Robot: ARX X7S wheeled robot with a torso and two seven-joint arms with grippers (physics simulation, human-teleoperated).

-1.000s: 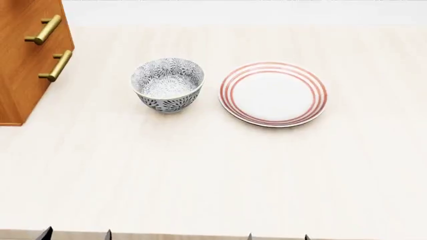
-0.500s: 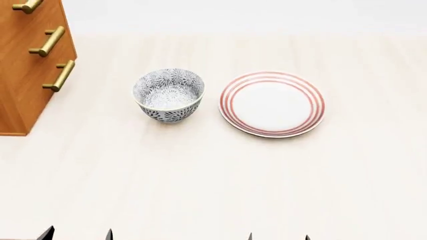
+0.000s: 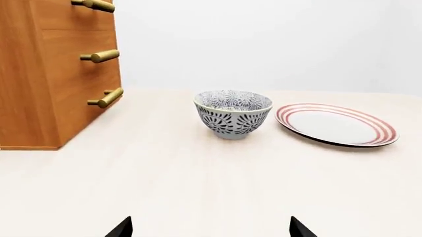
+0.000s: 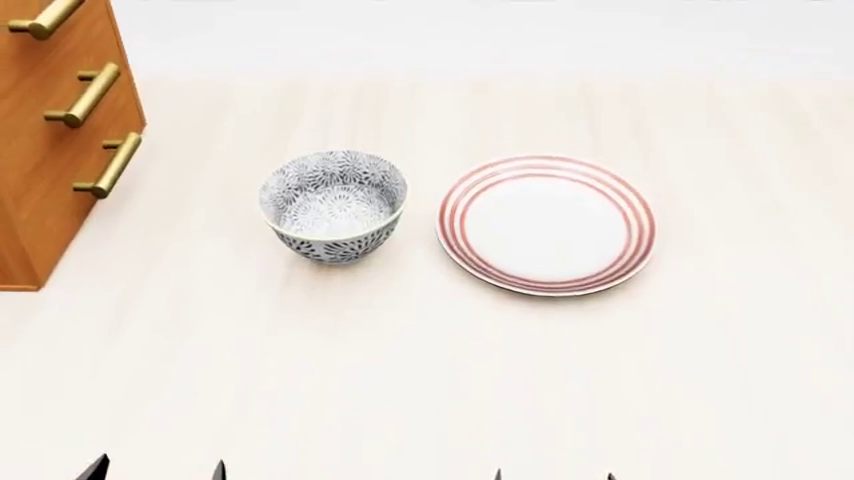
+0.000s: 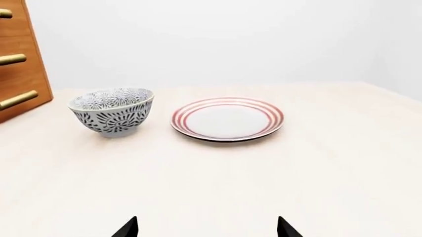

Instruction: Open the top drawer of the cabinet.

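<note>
The orange-brown cabinet (image 4: 40,170) stands at the table's far left and is cut off by the frame's top and left edges. Three brass bar handles show on its front, the highest (image 4: 47,18) at the frame's top edge. I cannot tell whether that one belongs to the top drawer. All visible drawers are closed. The cabinet also shows in the left wrist view (image 3: 53,79) and the right wrist view (image 5: 20,74). My left gripper (image 4: 154,470) (image 3: 211,229) and right gripper (image 4: 555,475) (image 5: 206,228) are open and empty at the near edge, far from the cabinet.
A blue-patterned bowl (image 4: 334,205) stands on the pale wooden table (image 4: 427,370), right of the cabinet. A white plate with red rings (image 4: 546,224) lies to the bowl's right. A white wall runs behind the table.
In the head view the bowl, plate and cabinet have slid downward in the frame, and a third, higher cabinet handle has come into sight. The gripper tips stay at the bottom edge.
</note>
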